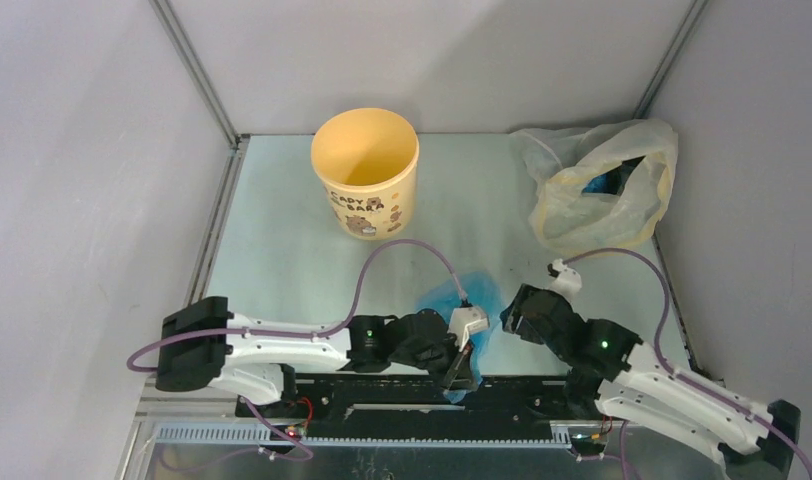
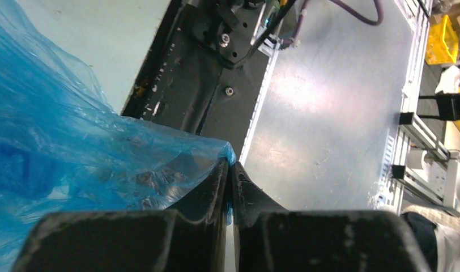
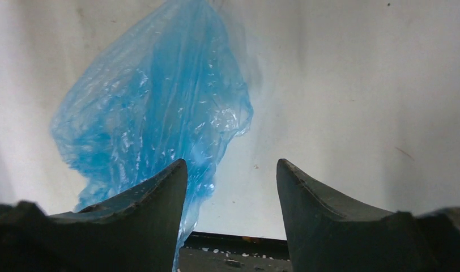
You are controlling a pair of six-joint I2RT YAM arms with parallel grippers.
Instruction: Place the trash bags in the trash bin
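Pinching: trash bag, thin blue film, by one edge only; rest slack and crumpled on the table
Bag place: well apart from the trash bin, nearer the arm bases and a bit right of it; not in it
Bag handling (judged): soft and wrinkly, likely to drape and trail when lifted; thin fold could slip from a light pinch
Left gripper: nearly closed, jaws almost touching, a sliver of blue film caught at the tips; pointed down at the bag edge farthest from the trash bin
Why so (judged): edge grip leaves the body of the bag free to hang, fit for carrying
Right gripper: jaws wide apart, nothing between them; low over the table, just beside the bag, farther right of the trash bin than the bag, facing the film
Why so (judged): poised for a second hold, to control the loose part
Trash bin: upright, mouth up, nothing seen inside
Step (judged): pickup under way, nothing delivered yet
Next (judged): second hold, lift clear, carry over the trash bin rim, release
Risk (judged): film snagging on the black base rail, or trailing against the trash bin wall and tipping it
Other: pale see-through bag well right of the trash bin, something blue inside, not gripped
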